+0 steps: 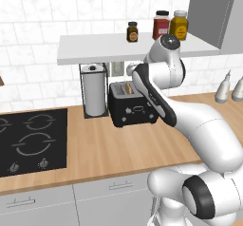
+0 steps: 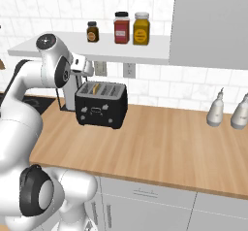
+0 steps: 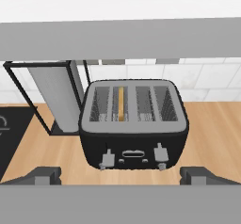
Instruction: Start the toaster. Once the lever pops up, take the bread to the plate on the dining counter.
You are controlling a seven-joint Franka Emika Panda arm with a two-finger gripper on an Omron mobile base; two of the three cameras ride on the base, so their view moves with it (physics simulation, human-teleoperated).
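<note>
Bread (image 3: 121, 103) sits upright in the toaster (image 3: 132, 124) slot, levers up; gripper (image 3: 120, 175) hangs before it, fingers fully spread, holding nothing, seemingly lining up the press.

My toaster (image 3: 134, 124) is glossy black with a grey top plate, pale grey levers and small light marks on its front, and the bread (image 3: 121, 103) in its second slot from the left shows as a tan-yellow strip. It stands on a light wood worktop (image 2: 160, 142) before white tiles (image 1: 33, 25) with grey seams. On the white shelf (image 1: 95, 49) the jars (image 2: 121, 28) are dark brown, red and yellow, the first two black-lidded; the hob (image 1: 31, 142) is black with pale ring marks.
</note>
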